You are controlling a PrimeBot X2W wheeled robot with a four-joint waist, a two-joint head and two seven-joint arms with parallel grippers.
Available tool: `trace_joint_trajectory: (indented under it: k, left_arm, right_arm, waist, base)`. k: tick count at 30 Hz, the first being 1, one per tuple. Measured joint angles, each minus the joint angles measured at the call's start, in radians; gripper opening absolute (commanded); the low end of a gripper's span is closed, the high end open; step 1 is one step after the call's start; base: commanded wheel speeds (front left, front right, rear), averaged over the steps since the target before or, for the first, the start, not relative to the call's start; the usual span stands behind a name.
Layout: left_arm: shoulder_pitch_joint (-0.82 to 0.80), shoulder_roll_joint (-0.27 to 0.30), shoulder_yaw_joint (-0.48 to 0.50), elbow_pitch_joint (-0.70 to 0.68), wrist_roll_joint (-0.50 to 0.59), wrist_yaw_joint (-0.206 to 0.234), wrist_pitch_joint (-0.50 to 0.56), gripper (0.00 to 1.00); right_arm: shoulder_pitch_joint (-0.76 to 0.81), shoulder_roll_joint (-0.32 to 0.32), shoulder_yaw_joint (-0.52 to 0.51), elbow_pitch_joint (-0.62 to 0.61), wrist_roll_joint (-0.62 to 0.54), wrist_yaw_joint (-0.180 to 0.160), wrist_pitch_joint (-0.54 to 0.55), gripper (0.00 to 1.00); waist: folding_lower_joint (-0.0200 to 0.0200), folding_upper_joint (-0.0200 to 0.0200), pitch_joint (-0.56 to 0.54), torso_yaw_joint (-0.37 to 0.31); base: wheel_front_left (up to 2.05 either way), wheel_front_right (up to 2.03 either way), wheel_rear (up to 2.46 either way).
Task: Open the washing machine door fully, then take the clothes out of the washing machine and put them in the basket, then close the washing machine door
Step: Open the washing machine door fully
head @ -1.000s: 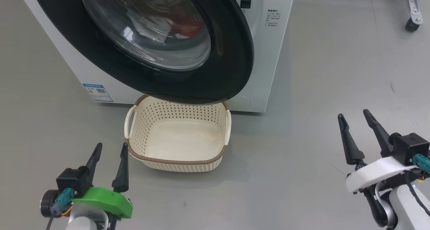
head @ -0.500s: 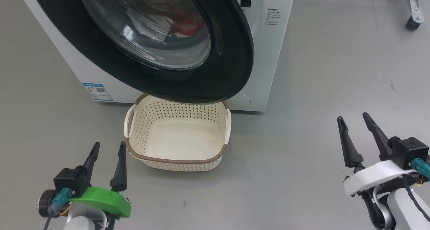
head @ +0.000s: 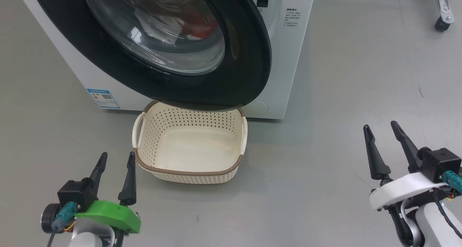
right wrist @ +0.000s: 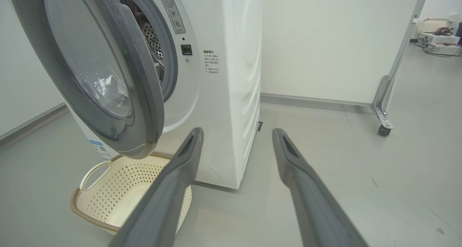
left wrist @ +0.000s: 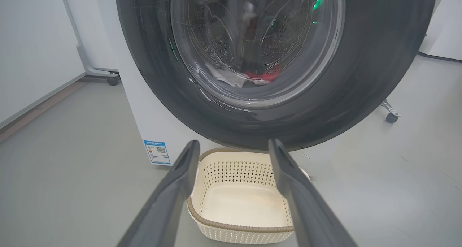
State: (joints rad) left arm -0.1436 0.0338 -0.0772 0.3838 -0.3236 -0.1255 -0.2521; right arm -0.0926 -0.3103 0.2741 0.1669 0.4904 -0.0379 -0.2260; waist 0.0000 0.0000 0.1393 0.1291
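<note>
- The left gripper (head: 118,155) is hovering low over the floor (head: 343,95), its fingers spread wide and gripping nothing.
- The right gripper (head: 379,125) is hanging well off to the right of the left one, its fingers also spread apart with nothing between them.
- The basket (head: 187,173) is sitting on the floor just ahead and to the right of the left gripper, near its right fingertip but not touching it. It is lying well to the left of the right gripper.
- The washer (head: 288,59) is standing beyond the basket, ahead of the left gripper and ahead-left of the right one.
- The door (head: 245,59) is standing partly open, swung out toward the grippers, with its lower edge overhanging the basket's far rim.
- In the right wrist view, a gap is showing between the door's free edge and the washer's front, with the drum (right wrist: 149,37) visible in it.
- The clothes (head: 196,23) are lying inside the drum, showing red and white through the door, up and ahead of the left gripper.
- A blue sticker (head: 103,98) is sitting low on the washer's front, ahead of the left gripper.
</note>
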Motion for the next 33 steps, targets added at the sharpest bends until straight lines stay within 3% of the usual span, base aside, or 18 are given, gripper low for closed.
trace_joint_trajectory:
  k: [22,23,24,26,27,33]
  left_arm:
    - [0.001,0.000,-0.001,0.000,0.000,0.000,0.000,1.00]
    - [0.001,0.000,-0.001,0.000,0.000,0.000,0.000,1.00]
    - [0.001,0.000,-0.001,-0.001,0.000,0.000,0.000,1.00]
    - [0.001,0.000,-0.001,-0.001,0.000,0.000,0.000,1.00]
    - [0.001,0.000,-0.002,-0.001,0.000,0.000,0.000,1.00]
    - [0.001,0.000,-0.007,-0.006,0.000,0.000,0.000,1.00]
  right_arm:
    - [0.002,0.003,-0.008,-0.005,0.002,0.000,-0.001,1.00]
    - [0.002,0.003,-0.009,-0.006,0.002,0.000,-0.002,0.94]
    - [0.002,0.003,-0.010,-0.007,0.003,0.000,-0.002,0.49]
    - [0.002,0.003,-0.013,-0.010,0.011,0.001,-0.005,0.28]
    - [0.002,0.004,-0.015,-0.010,0.018,0.002,-0.004,0.00]
    - [0.001,0.037,-0.063,-0.034,0.121,0.019,-0.002,0.00]
  waist:
    - [0.0000,0.0000,0.000,-0.002]
    - [0.0000,0.0000,0.001,-0.002]
    - [0.0000,0.0000,0.002,-0.002]
    - [0.0000,0.0000,0.004,-0.002]
    - [0.0000,0.0000,0.005,-0.002]
    - [0.0000,0.0000,0.018,0.000]
  base:
    - [0.00,0.00,0.00]
    - [0.00,0.00,0.00]
    - [0.00,0.00,0.00]
    - [0.00,0.00,0.00]
    - [0.00,0.00,0.00]
    - [0.00,0.00,0.00]
